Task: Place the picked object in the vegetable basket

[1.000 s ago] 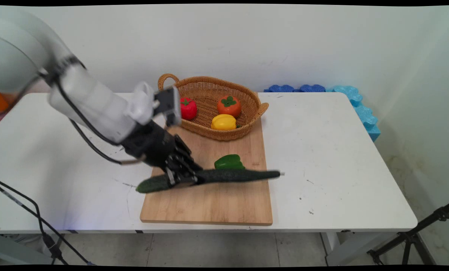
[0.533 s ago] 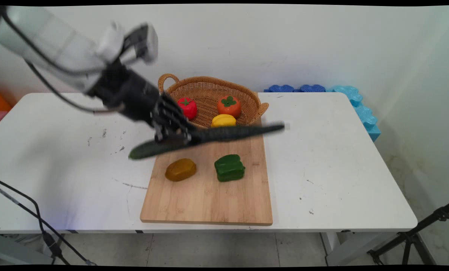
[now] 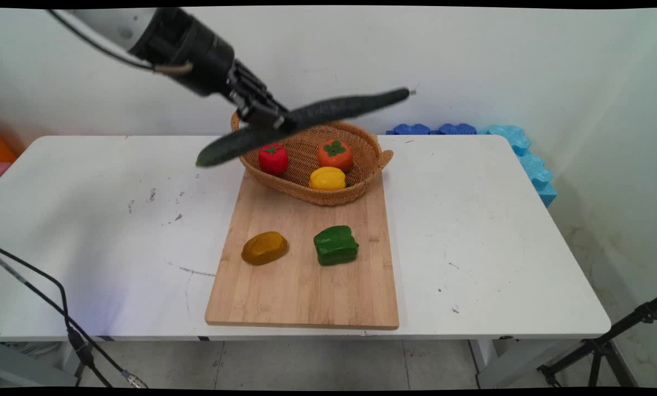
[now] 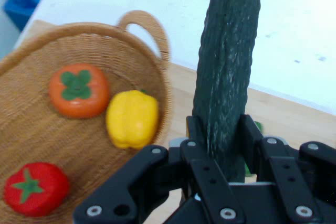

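Observation:
My gripper (image 3: 265, 116) (image 4: 219, 145) is shut on a long dark green cucumber (image 3: 306, 118) (image 4: 228, 66), held high in the air and tilted, its right end raised. It hangs above the near left part of a wicker basket (image 3: 361, 137) (image 4: 31, 129). Inside the basket lie a red tomato (image 3: 273, 158) (image 4: 32, 188), an orange persimmon (image 3: 335, 154) (image 4: 79, 91) and a yellow bell pepper (image 3: 327, 178) (image 4: 132, 118).
A wooden cutting board (image 3: 306, 286) lies in front of the basket, with a brown potato (image 3: 264, 247) and a green bell pepper (image 3: 335, 245) on it. Blue foam pieces (image 3: 504, 143) line the table's far right edge. Black cables (image 3: 42, 297) hang at the near left.
The arm has lifted the cucumber off the cutting board, up and back until it hangs over the basket. The potato it hid has come into view.

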Robot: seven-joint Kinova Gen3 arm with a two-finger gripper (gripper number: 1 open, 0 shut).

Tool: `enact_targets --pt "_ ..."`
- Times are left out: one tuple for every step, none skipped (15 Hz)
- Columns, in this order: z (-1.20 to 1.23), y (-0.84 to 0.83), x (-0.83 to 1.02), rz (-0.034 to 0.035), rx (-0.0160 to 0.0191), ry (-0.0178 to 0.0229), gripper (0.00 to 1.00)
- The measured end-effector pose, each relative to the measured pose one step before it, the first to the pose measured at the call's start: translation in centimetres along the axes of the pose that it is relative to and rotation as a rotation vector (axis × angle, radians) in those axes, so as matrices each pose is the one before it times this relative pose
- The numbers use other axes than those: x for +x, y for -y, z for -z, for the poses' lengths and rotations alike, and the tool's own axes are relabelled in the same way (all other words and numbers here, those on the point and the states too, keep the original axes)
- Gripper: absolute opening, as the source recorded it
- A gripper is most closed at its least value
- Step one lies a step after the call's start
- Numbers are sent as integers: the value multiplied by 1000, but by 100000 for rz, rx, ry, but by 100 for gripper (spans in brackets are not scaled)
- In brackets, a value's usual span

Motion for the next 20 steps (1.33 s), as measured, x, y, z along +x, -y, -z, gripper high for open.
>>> enact_targets --pt "-152 596 317 852 1232 63 0" --pt "-385 902 434 1376 1834 301 0" --pt "-562 1011 440 1556 2087 540 0" --pt "-698 966 381 1480 1987 774 0" --pt "-721 814 294 1221 1623 781 0" --pt "-487 506 175 749 1044 560 0" --pt "-818 748 224 1097 1497 952 0" --pt "-837 695 202 1019 1425 992 0" --pt "-1190 837 222 1216 1682 1487 0" --pt "-965 553 160 892 1102 1182 0" --pt "-596 327 96 576 660 723 0" --pt "-963 457 113 912 880 1157 0" --pt "-627 280 84 594 547 720 0" --pt "-984 377 122 837 680 1079 0" --pt "-1167 410 112 931 709 1224 0" --pt "-1082 377 92 904 683 1125 0" --pt "-950 314 117 615 527 900 0" --pt "-1047 377 68 804 630 1046 0" --pt "-981 377 9 843 653 1013 0" --pt "-862 260 66 542 354 829 0"
